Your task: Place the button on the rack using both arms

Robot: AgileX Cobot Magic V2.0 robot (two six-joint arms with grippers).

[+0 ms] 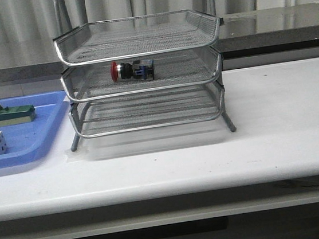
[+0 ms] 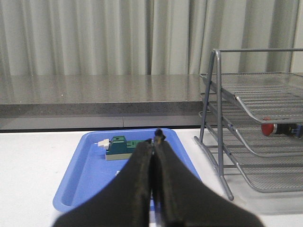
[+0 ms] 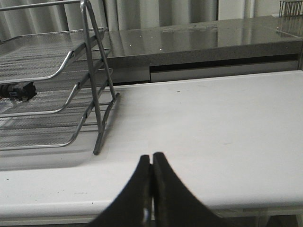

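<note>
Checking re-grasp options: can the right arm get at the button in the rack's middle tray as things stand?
Probably yes. The button lies in the rack's middle tier, whose front is open, and the table between is bare. The top tray leaves little headroom. The right hand is shut, empty.

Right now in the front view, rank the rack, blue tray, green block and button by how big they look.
1. rack, largest by far
2. blue tray, though the frame edge cuts it off
3. green block
4. button, smallest; it sits no farther back than the block, so the gap to the block isn't overstated
</note>
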